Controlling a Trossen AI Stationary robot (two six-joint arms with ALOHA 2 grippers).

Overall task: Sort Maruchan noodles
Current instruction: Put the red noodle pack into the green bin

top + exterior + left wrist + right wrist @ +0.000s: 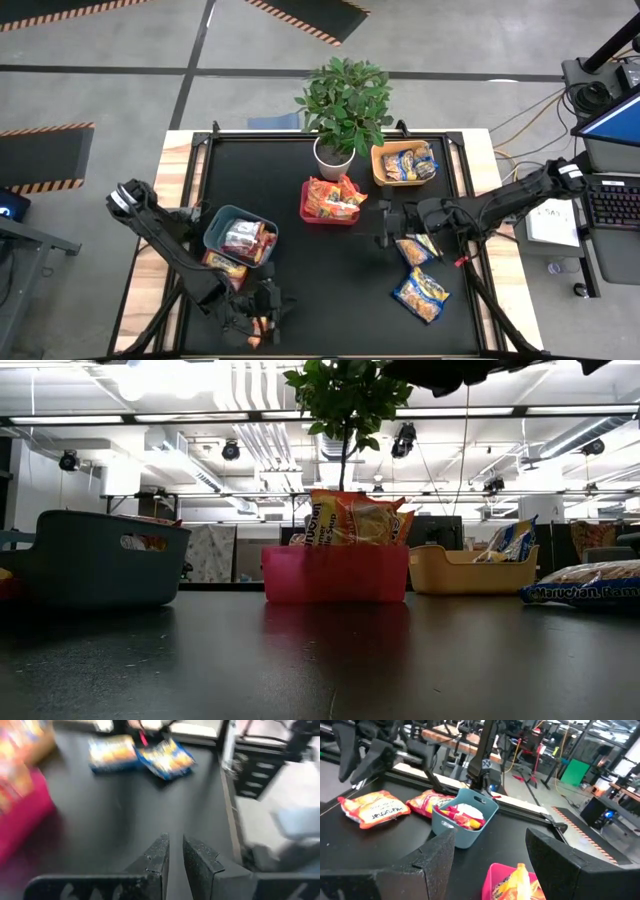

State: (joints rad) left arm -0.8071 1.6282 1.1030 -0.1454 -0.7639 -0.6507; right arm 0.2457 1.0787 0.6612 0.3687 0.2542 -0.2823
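Three bins stand on the dark surface (330, 290), each holding packets by colour, which we read as the sorting scheme. Grey-blue bin (240, 236), left side: red-toned packets inside. Red bin (327, 200), centre, just in front of the potted plant (343, 105): orange packets (333, 194) standing upright, stacked high enough to rise above its rim in the low view. Orange bin (403, 164), to the right of the plant: blue-and-yellow packets (408, 165).

Loose stock, not yet sorted: two blue-and-yellow packets (421, 292) lying flat near the right front of the surface, one just under the right arm; one red packet flat beside the grey-blue bin, and an orange one at the front edge near the left arm.

Left gripper (175, 857): low at the front left of the surface, jaws nearly together with only a narrow slit between them and nothing in it; we judge it to be between picks.

Right gripper (490, 860): held above the surface between the red bin and the loose blue packets, jaws wide apart and empty, seemingly ready to take one of those packets for the orange bin.
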